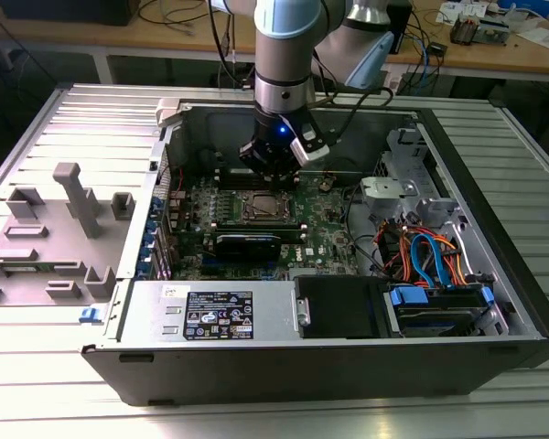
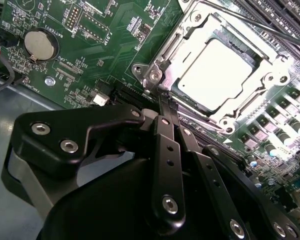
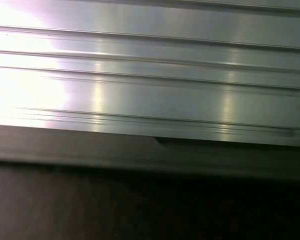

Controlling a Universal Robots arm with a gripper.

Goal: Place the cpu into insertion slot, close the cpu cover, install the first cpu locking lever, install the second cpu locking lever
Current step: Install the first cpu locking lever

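**Hand at the socket corner, levers the weak point**

The cpu (image 2: 222, 75) lay seated in the slot (image 2: 271, 59), its pale top showing through the cut-out of the cover (image 2: 190, 37), which looked closed flat over it. The risk here was in the levers. A thin lever (image 2: 270, 31) ran along the far edge of the socket, and if the fingers (image 2: 165, 127) slipped off such a wire it could spring up or skate across the board (image 2: 115, 30), hitting the small parts beside the socket. A push off line could also bend the lever or miss its catch, leaving the cover only half clamped. Whether either lever was already hooked could not be told.

The arm (image 1: 284, 46) stood nearly upright over the open case (image 1: 457, 302), wrist pointing straight down, with the hand (image 1: 270, 169) low over the board just behind the socket. In the second wrist view the hand (image 2: 166, 117) had its fingers drawn together, tips meeting at the cover's corner near a hinge screw; they appeared closed on nothing, pressing rather than gripping.
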